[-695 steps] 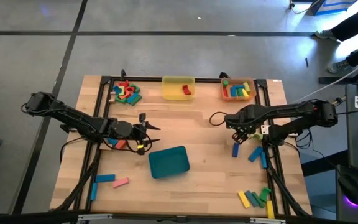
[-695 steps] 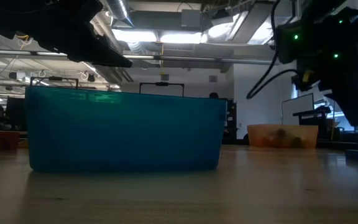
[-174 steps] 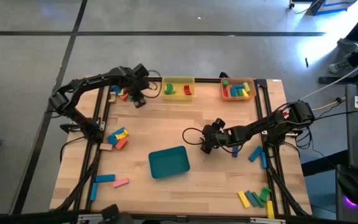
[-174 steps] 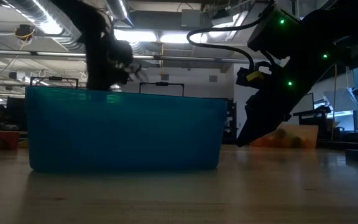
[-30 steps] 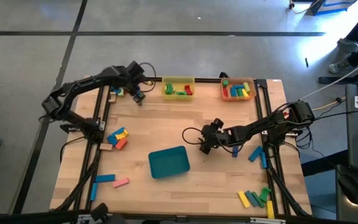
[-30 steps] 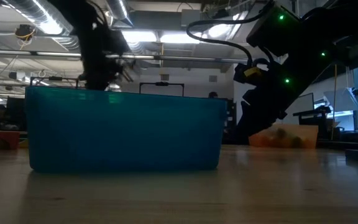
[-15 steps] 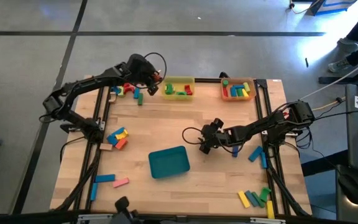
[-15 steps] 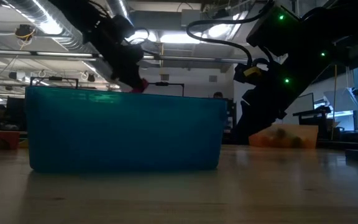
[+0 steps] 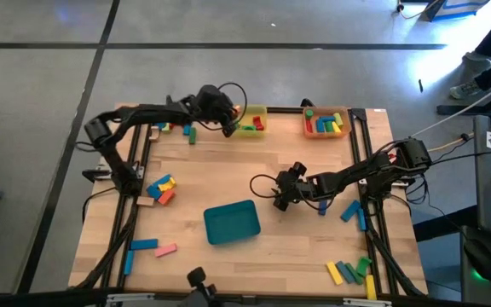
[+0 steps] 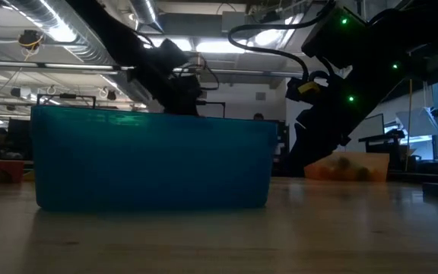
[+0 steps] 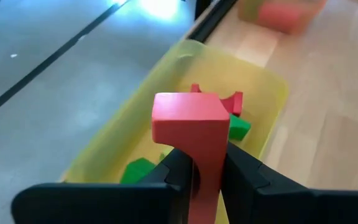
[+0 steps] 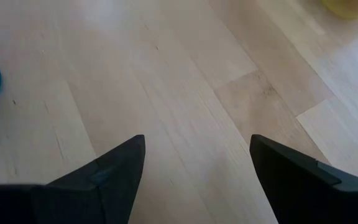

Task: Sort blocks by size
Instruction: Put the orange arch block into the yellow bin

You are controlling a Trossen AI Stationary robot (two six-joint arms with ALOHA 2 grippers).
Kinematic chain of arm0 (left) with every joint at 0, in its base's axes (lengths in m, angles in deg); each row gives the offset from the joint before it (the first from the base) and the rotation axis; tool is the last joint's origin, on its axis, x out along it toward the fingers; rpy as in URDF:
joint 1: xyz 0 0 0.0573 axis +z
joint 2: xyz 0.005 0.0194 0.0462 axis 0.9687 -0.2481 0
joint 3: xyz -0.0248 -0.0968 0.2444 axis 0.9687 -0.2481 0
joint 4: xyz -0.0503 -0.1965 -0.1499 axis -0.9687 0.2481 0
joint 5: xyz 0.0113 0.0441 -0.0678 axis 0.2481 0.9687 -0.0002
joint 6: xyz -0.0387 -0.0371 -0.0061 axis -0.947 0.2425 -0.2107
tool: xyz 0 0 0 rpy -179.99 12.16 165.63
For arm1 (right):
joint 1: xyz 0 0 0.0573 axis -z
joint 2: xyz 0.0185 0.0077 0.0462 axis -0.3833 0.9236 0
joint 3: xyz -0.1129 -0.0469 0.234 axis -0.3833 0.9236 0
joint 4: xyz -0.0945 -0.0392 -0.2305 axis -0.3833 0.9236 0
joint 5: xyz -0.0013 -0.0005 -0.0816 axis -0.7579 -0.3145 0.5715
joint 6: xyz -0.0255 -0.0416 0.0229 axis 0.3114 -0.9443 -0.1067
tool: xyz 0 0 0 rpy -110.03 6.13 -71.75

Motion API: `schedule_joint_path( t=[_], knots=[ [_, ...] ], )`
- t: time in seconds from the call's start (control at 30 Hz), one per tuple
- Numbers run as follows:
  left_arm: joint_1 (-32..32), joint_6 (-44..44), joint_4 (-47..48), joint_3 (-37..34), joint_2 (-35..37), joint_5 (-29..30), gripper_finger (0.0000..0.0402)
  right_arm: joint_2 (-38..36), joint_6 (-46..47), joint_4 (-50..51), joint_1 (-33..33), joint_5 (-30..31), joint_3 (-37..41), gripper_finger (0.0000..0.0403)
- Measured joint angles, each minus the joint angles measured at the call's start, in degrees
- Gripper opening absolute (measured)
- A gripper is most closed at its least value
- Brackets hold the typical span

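Light wood table (image 9: pixel 228 183) in a black frame, on a grey concrete floor w/ dark seams. Low view looked across the tabletop into a workshop: ceiling ducts, strip lights, monitors far back. A person's legs and shoes showed at the high view's upper right corner.

Three trays: yellow tray (image 9: pixel 247 112) and orange tray (image 9: pixel 344 118) along the far edge, teal tray (image 9: pixel 232 222) near table centre, filling most of the low view.

Left gripper (image 9: pixel 231 126) was over the yellow tray's left end, fingers clamped on a red block (image 11: pixel 190 124), held upright betw. the two fingers in the left wrist view. Below it, inside the yellow tray, lay green blocks (image 11: pixel 138 169) and another red piece (image 11: pixel 232 99).

Right gripper (image 9: pixel 280 199) sat low over bare wood, just right of the teal tray, fingers spread wide w/ nothing betw. them; wrist view showed planks, w/ a bit of blue at the left edge and yellow at the top right.

Other blocks: small cluster (image 9: pixel 174 129) at far left by the table's edge, a pile (image 9: pixel 160 188) at mid-left, a blue bar and pink bar (image 9: pixel 153 247) near left front, blue pieces (image 9: pixel 349 211) in front of the right arm, yellow/green/blue bars (image 9: pixel 352 272) at right front. Orange tray held mixed blocks (image 9: pixel 326 124).
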State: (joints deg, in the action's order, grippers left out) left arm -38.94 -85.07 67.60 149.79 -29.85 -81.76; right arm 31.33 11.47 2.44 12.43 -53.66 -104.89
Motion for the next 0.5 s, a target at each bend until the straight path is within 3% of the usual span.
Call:
schedule_joint_path(
  t=[0.37, 0.5],
  knots=[
    [0.5, -0.8, 0.0, 0.0, -2.7, 0.2, 0.0059, 0.0, 0.0, 0.0, 0.0, 0.0, 0.0, 0.0292],
    [0.5, -1.5, -0.1, 0.0, -2.2, 0.3, 0.0088, 0.0, 0.0, 0.0, 0.0, 0.0, 0.0, 0.0292]
  ],
)
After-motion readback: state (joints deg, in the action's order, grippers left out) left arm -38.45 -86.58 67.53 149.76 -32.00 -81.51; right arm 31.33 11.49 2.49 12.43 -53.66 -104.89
